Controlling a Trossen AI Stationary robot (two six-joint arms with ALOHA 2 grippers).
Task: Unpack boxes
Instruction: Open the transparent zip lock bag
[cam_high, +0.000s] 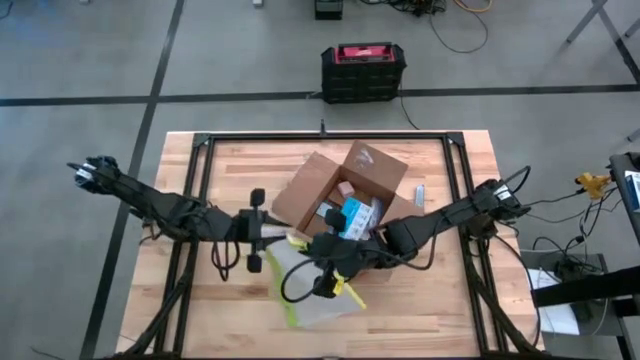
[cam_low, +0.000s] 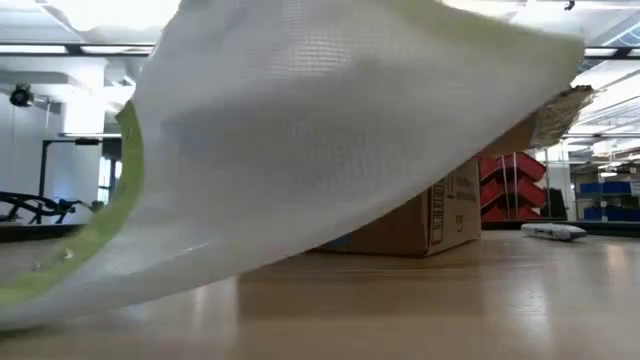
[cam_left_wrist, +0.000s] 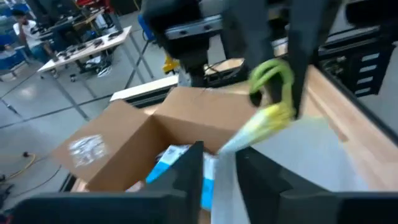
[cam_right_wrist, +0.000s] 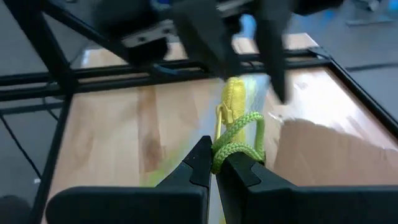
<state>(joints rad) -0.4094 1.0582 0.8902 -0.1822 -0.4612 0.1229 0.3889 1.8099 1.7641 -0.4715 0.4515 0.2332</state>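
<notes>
The brown cardboard box (cam_high: 345, 185) stands open on the table's middle, with blue and white packets (cam_high: 355, 215) inside. Near it, the clear yellow-edged pouch (cam_high: 315, 300) is raised at one end, and its lower part (cam_low: 60, 290) rests on the table. My right gripper (cam_right_wrist: 214, 163) is shut on the pouch's green cord loop. My left gripper (cam_left_wrist: 219, 171) faces it from the table's left, open. Its fingers (cam_right_wrist: 211, 37) stand on either side of the pouch's yellow end. My right gripper pinches the green cord loop (cam_right_wrist: 239, 148) at the pouch's yellow zipper pull (cam_right_wrist: 233, 99) between its two fingertips, coming from the table's right and slanting down. The pouch's end is lifted and the rest hangs below toward the table. Whether my left gripper touches the pouch, I cannot tell.
A black and red case (cam_high: 363, 68) sits on the floor beyond the far edge. A small grey item (cam_high: 420, 195) lies to the right of the box. Black frame rails (cam_high: 205, 190) run along the table's sides. Bare wood shows at the near left (cam_high: 200, 300).
</notes>
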